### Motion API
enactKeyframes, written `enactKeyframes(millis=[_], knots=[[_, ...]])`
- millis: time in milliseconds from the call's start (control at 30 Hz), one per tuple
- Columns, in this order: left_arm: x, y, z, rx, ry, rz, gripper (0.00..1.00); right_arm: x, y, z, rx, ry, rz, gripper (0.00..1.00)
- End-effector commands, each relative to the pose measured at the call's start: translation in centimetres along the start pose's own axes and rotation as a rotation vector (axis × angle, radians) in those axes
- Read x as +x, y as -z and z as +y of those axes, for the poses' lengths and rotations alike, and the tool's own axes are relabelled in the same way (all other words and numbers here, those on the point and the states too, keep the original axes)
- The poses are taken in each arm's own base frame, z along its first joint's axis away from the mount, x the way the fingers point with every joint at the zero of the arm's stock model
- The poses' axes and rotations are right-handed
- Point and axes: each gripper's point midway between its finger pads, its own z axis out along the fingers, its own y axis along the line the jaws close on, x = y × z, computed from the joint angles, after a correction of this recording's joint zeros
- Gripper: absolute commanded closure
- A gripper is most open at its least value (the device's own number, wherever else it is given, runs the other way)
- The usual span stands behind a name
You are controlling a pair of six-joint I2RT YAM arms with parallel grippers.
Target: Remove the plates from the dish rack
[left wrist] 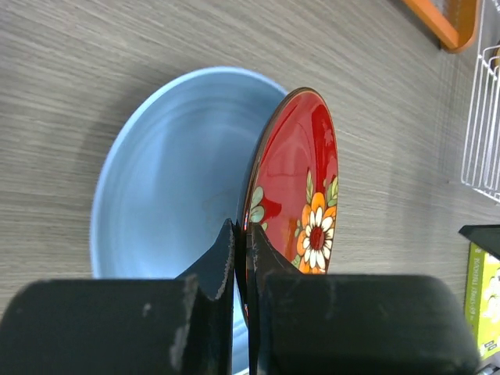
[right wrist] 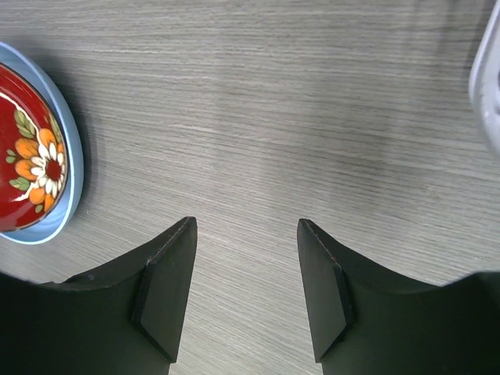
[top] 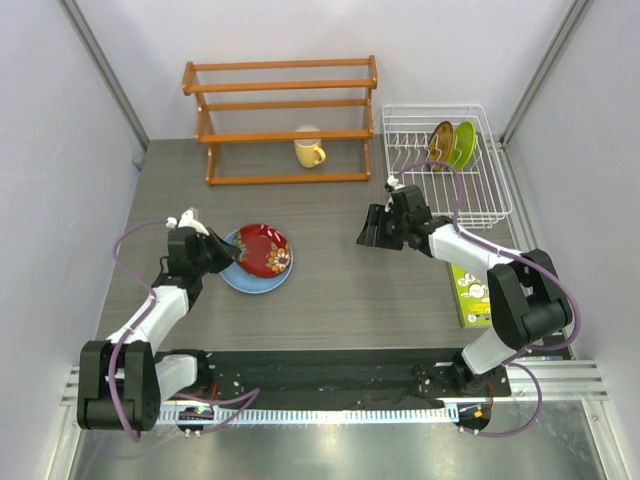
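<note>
left tool pinched narrow on the left rim of the dark red plate, a finger on each face. the plate is tilted up on edge (flower pattern facing right in the left wrist view) and sits over the light blue plate. cannot tell whether its lower edge touches the blue one.

blue plate lies flat on the worktop, left of centre, with its rim well in from the left and near edges. bare wood all round it except where the left arm comes in.

right tool is half spread with nothing between the fingers, and hangs over bare worktop just off the near left corner of the dish rack. wide open strip between it and the two plates.

rack stands in the far right corner, its right side close to the wall. two plates stand upright in its slots toward the back: yellow-brown patterned plate and lime green plate, side by side and overlapping in the top view.

orange shelf runs along the far edge, with the yellow mug inside its right half. green carton lies at the right edge beside the right arm.
</note>
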Motion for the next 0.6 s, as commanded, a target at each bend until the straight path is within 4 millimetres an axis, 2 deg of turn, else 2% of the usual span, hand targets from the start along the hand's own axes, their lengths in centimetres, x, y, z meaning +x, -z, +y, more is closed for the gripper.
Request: enactKeyframes(millis=[0,267,300,333,433,533,567], knots=[[-1.1,0.3,-0.5,0.022,-0.021,-0.051,1.0,-3.7,1.9,1.4,-0.021,0.035,-0.099,0.4],[-0.5,-0.1,0.5,-0.015,-0.035,-0.02,0.99,-6.6,3.3,2.1,-0.009,0.066,-0.15,0.4],[-0.4,-0.1,0.5,-0.015,-0.035,-0.016,0.89,-7.2,3.7,2.3,-0.008,0.075,-0.159,0.4],[-0.3,-0.2,0.6,-0.018,-0.035,-0.013,0.86,-7.7,3.9,2.3,0.0,0.082,-0.166,0.4],[-0.1,-0.3,0.8,-0.02,-0.04,-0.007,0.63,-10.2,5.1,2.1,0.047,0.106,-0.219,0.39],[0.0,-0.5,1.0,-0.033,-0.043,0.001,0.53,-13.1,6.7,1.5,0.124,0.131,-0.289,0.38],[0.0,-0.6,1.1,-0.036,-0.043,0.002,0.45,-13.7,7.0,1.0,0.163,0.14,-0.302,0.38]])
